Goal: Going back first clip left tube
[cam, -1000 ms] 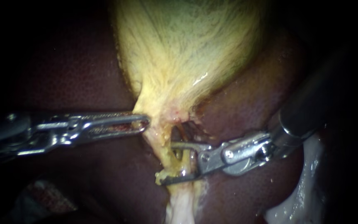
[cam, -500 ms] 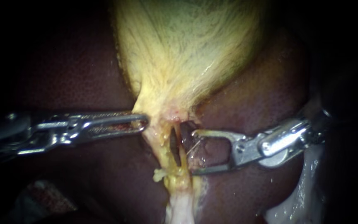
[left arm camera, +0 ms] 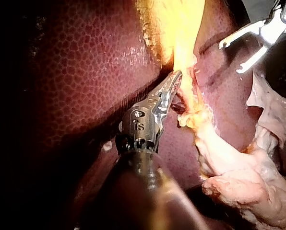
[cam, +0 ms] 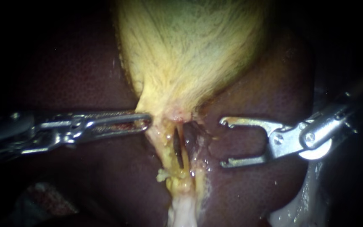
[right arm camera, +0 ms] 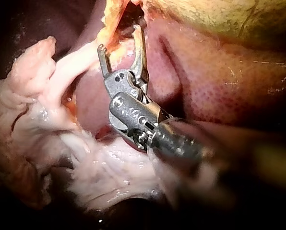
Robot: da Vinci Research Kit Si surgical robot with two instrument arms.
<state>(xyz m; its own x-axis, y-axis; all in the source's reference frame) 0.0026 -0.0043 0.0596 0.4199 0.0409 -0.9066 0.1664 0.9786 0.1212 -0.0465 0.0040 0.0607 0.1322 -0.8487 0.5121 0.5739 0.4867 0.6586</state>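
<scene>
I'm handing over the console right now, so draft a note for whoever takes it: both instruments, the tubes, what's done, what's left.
Left instrument: end effector shut on the gallbladder's lower tip.
Right instrument: jaws open and empty, over the liver, apart from the tubes.
Left tube, pale yellow, runs down from the gallbladder; a darker tube lies beside it across a narrow gap.
Done: right instrument stands clear of the left tube; I cannot make out a clip on it.
Left: probably back the right instrument out further.
</scene>
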